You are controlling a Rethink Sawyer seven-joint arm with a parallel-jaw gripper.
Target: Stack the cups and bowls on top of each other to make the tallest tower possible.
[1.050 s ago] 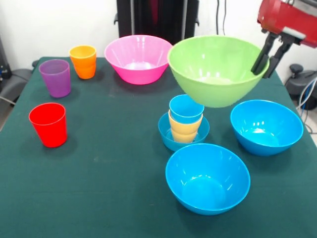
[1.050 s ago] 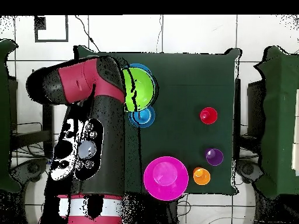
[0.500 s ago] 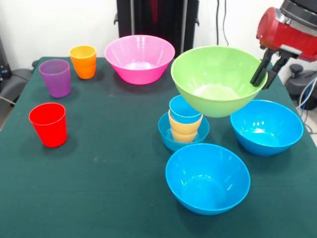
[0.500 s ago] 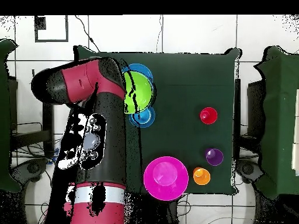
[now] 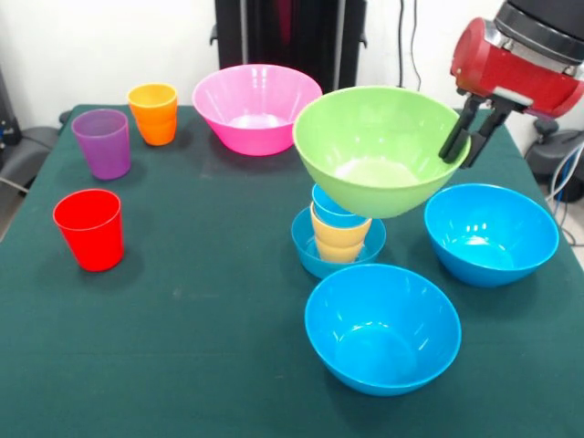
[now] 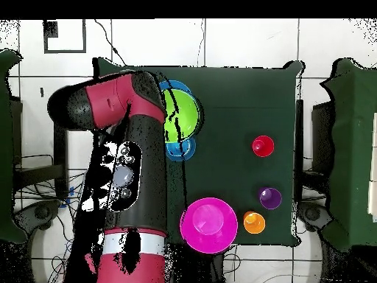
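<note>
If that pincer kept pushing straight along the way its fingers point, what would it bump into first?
The pincer points down and already grips the green bowl by its rim. Going on, it would probably meet the large blue bowl lying below it, though depth is hard to judge here.

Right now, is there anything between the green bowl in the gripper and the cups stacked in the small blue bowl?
Nothing visible. The green bowl, held at its rim by the gripper, hangs just above the light blue cup.

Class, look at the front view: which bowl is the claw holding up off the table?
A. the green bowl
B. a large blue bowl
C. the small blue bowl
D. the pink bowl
A: the claw grips the rim of the green bowl, which hangs above the stacked cups.
</note>
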